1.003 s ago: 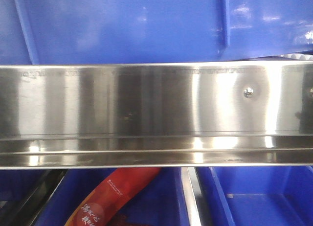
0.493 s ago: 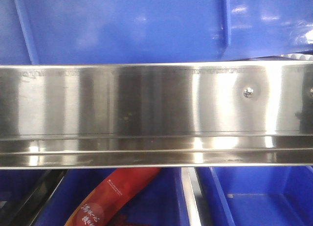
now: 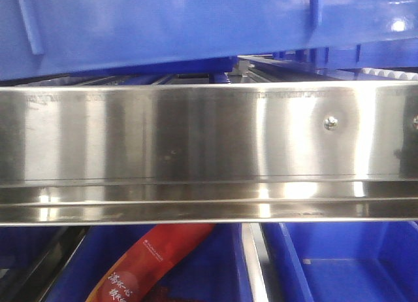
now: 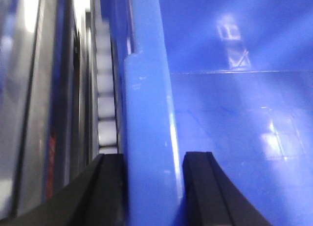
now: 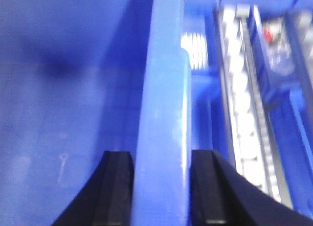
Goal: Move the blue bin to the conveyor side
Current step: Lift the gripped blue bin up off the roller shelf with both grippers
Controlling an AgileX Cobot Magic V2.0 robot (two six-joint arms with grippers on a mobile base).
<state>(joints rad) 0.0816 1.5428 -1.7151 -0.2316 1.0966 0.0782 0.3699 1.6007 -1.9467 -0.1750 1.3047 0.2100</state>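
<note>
On my front view the large glossy blue plastic bin [image 3: 163,27] fills the top of the picture, its smooth wall crossed by thin raised ribs. Its lower edge runs tilted, lower at the left and higher at the right. A gap shows between it and the broad brushed stainless-steel rail [image 3: 196,145] below, so the bin sits above the rail, not on it. The rail is mirror-bright in streaks and folded into a lip along its bottom, with a small round-headed screw [image 3: 331,123] towards the right. Under the rail, from the left, a blue crate [image 3: 215,263] holds a shiny red packet [image 3: 153,259] printed with white characters (too blurred for me to read). Then comes a second blue crate [image 3: 353,269] with a flat, smooth floor.

On the left wrist view a row of white rollers [image 4: 107,108] runs up the left side. The bin's thick rolled rim stands up the middle, and its glossy inner wall and floor, with pale reflections, lie to the right. The left tool [image 4: 154,187] straddles that rim with one matte black finger outside and one inside, drawn in narrow and gripping the wall.

On the right wrist view the bin's inner floor, faintly gridded, lies at the left. The right tool [image 5: 164,196] is clamped across the rim the same way, with bright rollers blurred at the right.
</note>
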